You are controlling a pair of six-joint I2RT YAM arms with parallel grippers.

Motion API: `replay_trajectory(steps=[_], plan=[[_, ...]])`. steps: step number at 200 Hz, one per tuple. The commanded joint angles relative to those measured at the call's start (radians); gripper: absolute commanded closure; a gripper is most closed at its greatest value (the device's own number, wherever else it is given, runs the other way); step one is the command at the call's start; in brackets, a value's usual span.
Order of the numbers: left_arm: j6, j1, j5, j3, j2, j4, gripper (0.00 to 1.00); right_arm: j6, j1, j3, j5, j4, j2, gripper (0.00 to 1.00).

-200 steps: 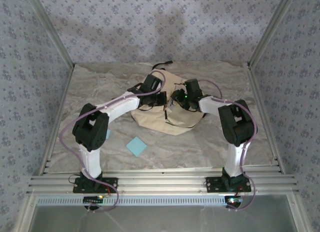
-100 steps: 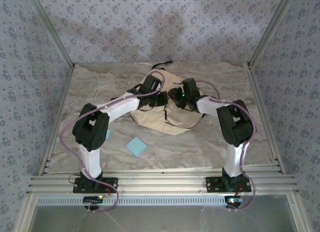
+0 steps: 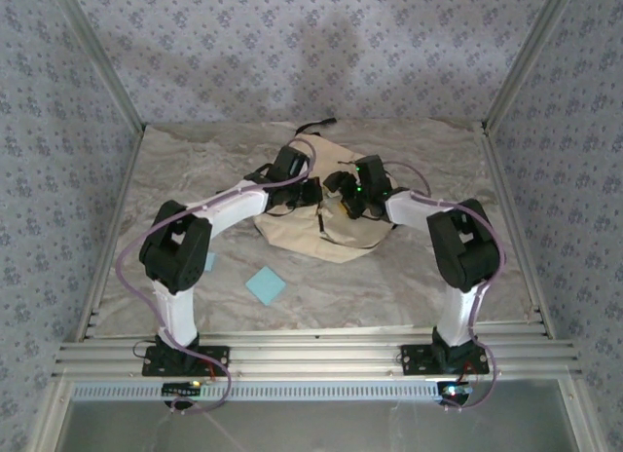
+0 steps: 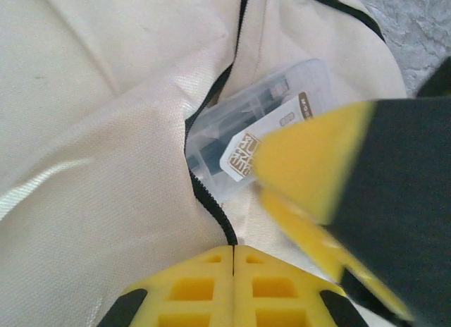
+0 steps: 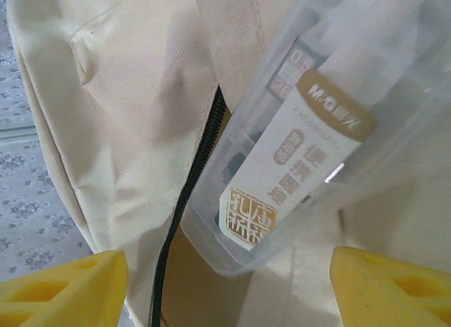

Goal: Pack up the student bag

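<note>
Where the table (image 3: 195, 169) runs toward 12 o'clock, the student bag (image 3: 331, 240) lies slumped, its black zipper (image 5: 194, 179) parted. 1 clear plastic case (image 5: 282, 151) sticks out of that opening. The left pincer (image 4: 233, 256) is clamped on the zipper edge. The right pincer (image 5: 225, 274) is spread wide, the case's end between its fingers, clear of both. 1 blue square (image 3: 265, 284) lies at 7 o'clock from the bag.

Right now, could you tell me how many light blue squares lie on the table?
2: one blue square in the open before the bag; another beside the left arm's elbow. Others may be hidden.
</note>
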Motion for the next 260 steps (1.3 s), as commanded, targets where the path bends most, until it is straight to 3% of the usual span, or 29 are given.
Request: replay_trajectory(steps=[1,52,83,152,213,260], plan=[[0.003,0.016,0.000,-0.007,-0.053,0.032,1.00,-0.172,-0.024,0.063,0.057,-0.165,-0.053,0.24],[-0.008,0.015,0.021,-0.016,-0.060,0.034,1.00,-0.187,-0.043,0.080,0.018,-0.112,0.044,0.31],[-0.012,0.016,0.025,-0.028,-0.081,0.036,1.00,-0.224,-0.038,0.129,0.073,-0.133,0.088,0.33],[-0.016,0.016,0.022,-0.041,-0.106,0.031,1.00,-0.388,-0.060,0.120,0.174,-0.149,0.020,0.27],[-0.015,0.014,0.022,-0.029,-0.105,0.018,1.00,-0.399,-0.048,0.167,0.071,-0.068,0.068,0.31],[-0.019,0.011,0.023,-0.026,-0.099,0.020,1.00,-0.292,-0.003,0.173,-0.023,0.023,0.139,0.37]])
